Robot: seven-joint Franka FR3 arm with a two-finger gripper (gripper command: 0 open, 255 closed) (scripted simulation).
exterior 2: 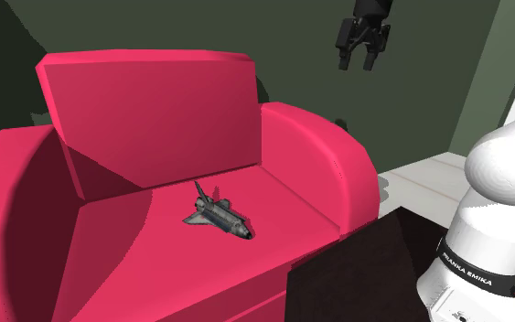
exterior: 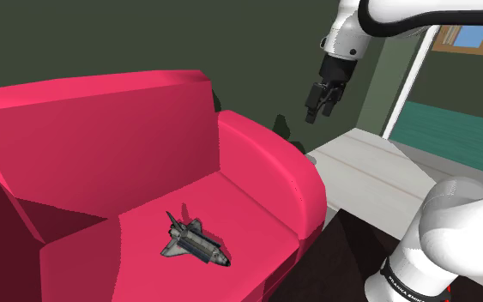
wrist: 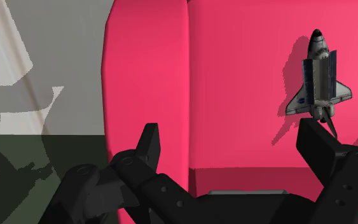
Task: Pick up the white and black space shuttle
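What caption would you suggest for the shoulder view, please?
Open gripper hangs high above the pink armchair; the space shuttle lies on its seat.

Carrier: a pink-red armchair [exterior: 304,219] with a tall backrest [exterior: 102,129] and two thick, rounded armrests [exterior: 265,163];
Seat: a flat cushion [exterior: 128,268] of the same colour; shadow lies on it near the backrest;
On the seat: one space shuttle [exterior: 195,244], grey-white with dark parts;
Position: about mid-seat, flat on its belly, apart from both armrests;
Direction: tail fin toward the backrest; dark nose toward the front edge
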